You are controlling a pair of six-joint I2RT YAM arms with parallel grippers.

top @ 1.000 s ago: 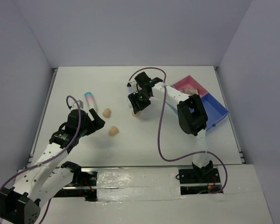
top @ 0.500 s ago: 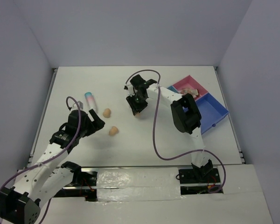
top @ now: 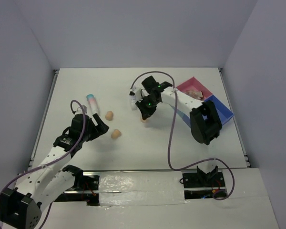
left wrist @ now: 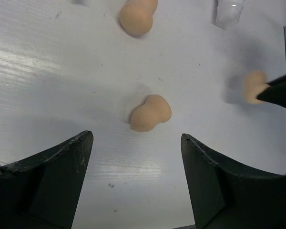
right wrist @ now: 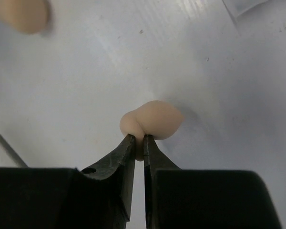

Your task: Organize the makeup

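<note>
on the far left i see the tube with the teal cap (top: 92, 103) lying on the table (top: 76, 86). just near it my left gripper (left wrist: 136, 137) hangs with its jaws wide, holding nothing. one sponge (top: 109, 115) lies beside it, and a second sponge (left wrist: 150, 113) lies just ahead of the spread fingers. past the middle, the white tube (top: 131, 98) lies beside my right gripper (right wrist: 138, 138), which is pinched tight on the narrow end of the third sponge (right wrist: 152, 121). the tray (top: 225, 113) sits far right.
</note>
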